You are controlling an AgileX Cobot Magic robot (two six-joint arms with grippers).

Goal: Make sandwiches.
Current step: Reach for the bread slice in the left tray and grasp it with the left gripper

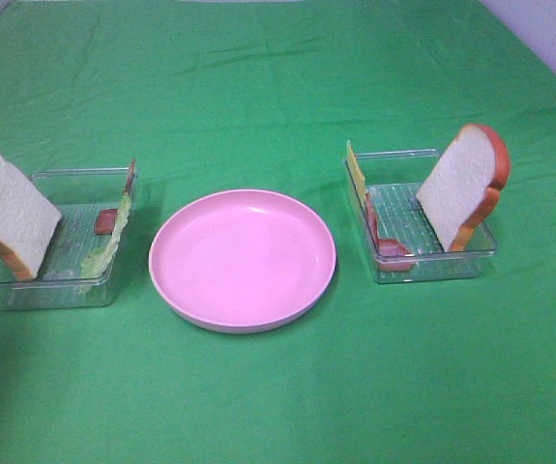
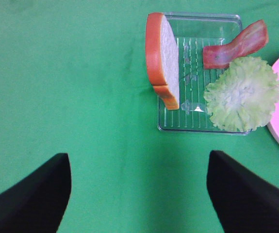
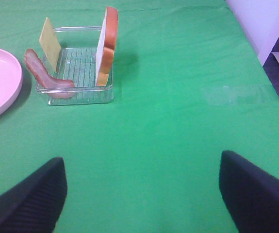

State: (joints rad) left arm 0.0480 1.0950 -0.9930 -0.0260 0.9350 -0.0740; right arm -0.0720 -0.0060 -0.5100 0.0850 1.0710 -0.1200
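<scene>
The sandwiches' parts lie apart in two clear trays. In the left tray [image 1: 26, 290] a bread slice [image 1: 7, 213] leans upright beside green lettuce [image 1: 103, 251] and a ham strip [image 1: 106, 220]. The right tray [image 1: 432, 266] holds another upright bread slice [image 1: 461, 184], a yellow cheese square [image 1: 356, 169] and a ham strip [image 1: 389, 246]. My left gripper [image 2: 138, 160] hangs open and empty over bare cloth, short of its tray [image 2: 178, 124]. Well back from the right tray [image 3: 81, 94], my right gripper [image 3: 141, 158] also stands open and empty. Neither arm shows in the exterior high view.
An empty pink round plate [image 1: 244, 256] sits between the trays on the green cloth [image 1: 278, 406]. A white wall and the table's edge [image 3: 270, 43] lie off to the right.
</scene>
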